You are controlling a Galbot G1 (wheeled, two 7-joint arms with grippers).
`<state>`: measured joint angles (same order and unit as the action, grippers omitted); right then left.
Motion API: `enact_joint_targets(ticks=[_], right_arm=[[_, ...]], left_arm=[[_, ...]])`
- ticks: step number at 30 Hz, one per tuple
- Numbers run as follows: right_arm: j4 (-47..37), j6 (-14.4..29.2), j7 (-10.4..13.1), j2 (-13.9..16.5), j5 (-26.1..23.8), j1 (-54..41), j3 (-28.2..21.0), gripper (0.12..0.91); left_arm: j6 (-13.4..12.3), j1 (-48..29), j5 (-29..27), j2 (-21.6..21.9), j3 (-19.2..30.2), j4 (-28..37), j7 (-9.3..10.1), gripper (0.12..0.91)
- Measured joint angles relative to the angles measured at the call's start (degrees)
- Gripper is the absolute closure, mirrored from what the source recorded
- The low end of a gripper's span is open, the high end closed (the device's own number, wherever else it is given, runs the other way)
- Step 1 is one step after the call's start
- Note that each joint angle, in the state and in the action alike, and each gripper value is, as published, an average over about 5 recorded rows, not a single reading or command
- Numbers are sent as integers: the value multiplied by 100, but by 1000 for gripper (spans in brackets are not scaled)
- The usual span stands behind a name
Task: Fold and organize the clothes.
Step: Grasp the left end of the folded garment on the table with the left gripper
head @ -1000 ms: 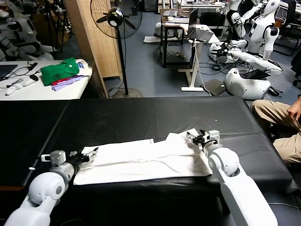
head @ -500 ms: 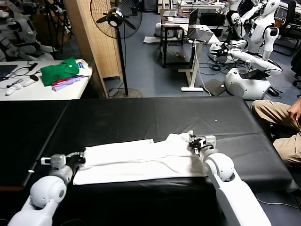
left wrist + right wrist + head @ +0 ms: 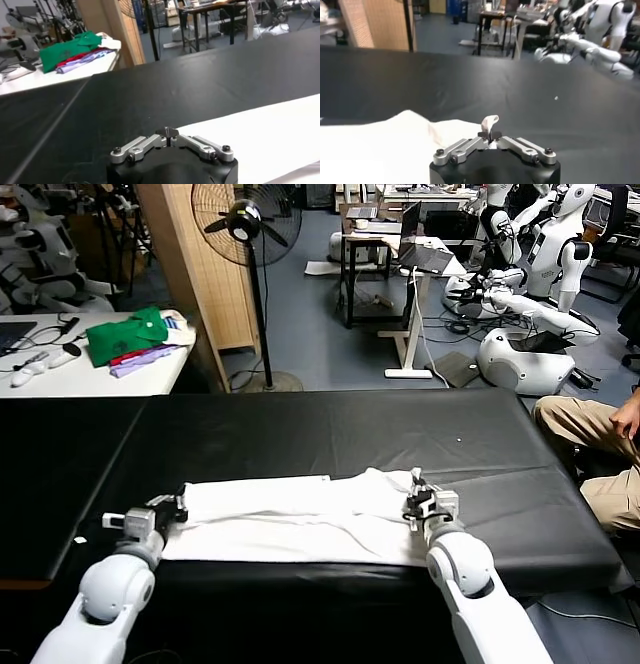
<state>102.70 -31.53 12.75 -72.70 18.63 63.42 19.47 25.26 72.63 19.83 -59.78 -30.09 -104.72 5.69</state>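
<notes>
- White, thin fabric is seen stretched in a long flat band across the near part of the black table (image 3: 330, 424): the T-shirt (image 3: 300, 519), plain side up, creased toward its right end.
- The left gripper (image 3: 180, 509) is found at the shirt's 9 o'clock end, fingers pressed together on the edge of the cloth.
- The right gripper (image 3: 415, 496) is placed at the 3 o'clock end, fingertips (image 3: 490, 134) pinching a small raised fold of the T-shirt.
</notes>
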Motion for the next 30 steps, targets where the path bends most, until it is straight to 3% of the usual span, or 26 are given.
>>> enact_joint_targets(ticks=[5,8,10,13,22,28,30], right_arm=[[336,-64,-44,133,188,181,148,397],[598,-87,-55,231,316,307,273,273],[782,-94,-58,288,400,399,375,242],[1035,-98,-67,341,509,533,532,229],[1558,-134,-92,410,849,784,812,227],[1664,-159,-88,467,847,757,799,227],[1670,-165,-88,472,836,742,795,227]], left_arm=[[9,69,92,73,-94,-110,10,628],[29,132,190,134,-178,-227,15,461],[44,191,280,174,-249,-325,19,349],[120,288,523,200,-366,-484,41,254],[454,647,1812,6,-711,-593,75,232],[420,835,1892,-139,-778,-585,-58,239],[381,869,1802,-187,-775,-579,-96,290]])
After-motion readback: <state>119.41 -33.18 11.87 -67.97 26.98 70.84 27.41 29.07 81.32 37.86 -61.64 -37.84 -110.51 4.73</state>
